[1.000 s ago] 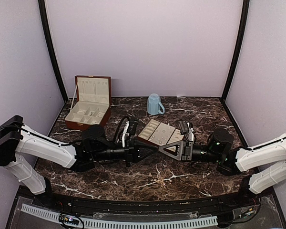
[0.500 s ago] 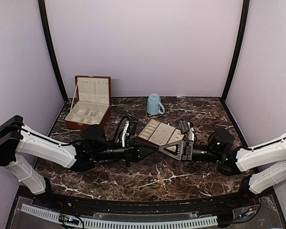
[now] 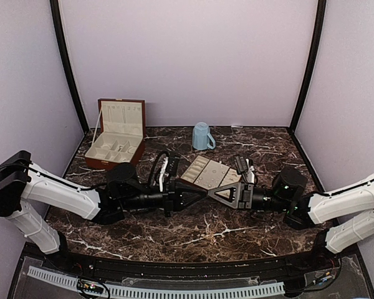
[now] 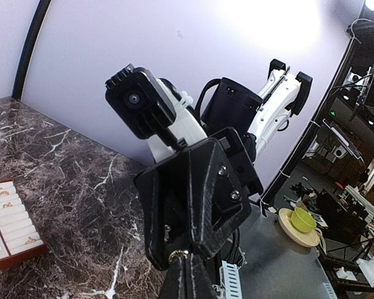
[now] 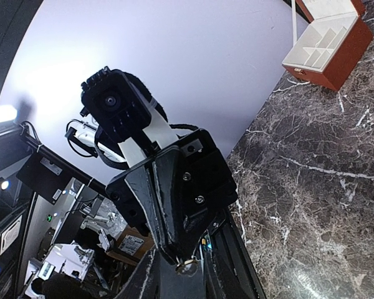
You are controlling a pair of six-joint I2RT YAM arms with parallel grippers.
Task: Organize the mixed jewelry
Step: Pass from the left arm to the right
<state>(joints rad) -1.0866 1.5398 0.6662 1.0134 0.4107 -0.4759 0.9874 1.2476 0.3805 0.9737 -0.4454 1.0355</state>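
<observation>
Behind left gripper (image 3: 202,194): tray (image 3: 202,169), mug (image 3: 202,136), box (image 3: 121,116).

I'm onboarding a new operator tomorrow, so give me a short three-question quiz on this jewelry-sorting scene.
1. True or false: the reddish-brown wooden box at the back left of the marble table has its lid raised.
2. Where do the left pincer and the right pincer come tip to tip? A) inside the box B) by the near edge of the flat cream-lined tray C) at the table's far right corner
3. Name the vessel standing behind the tray.
Key: 1 true; 2 B; 3 the light-blue mug.
</observation>
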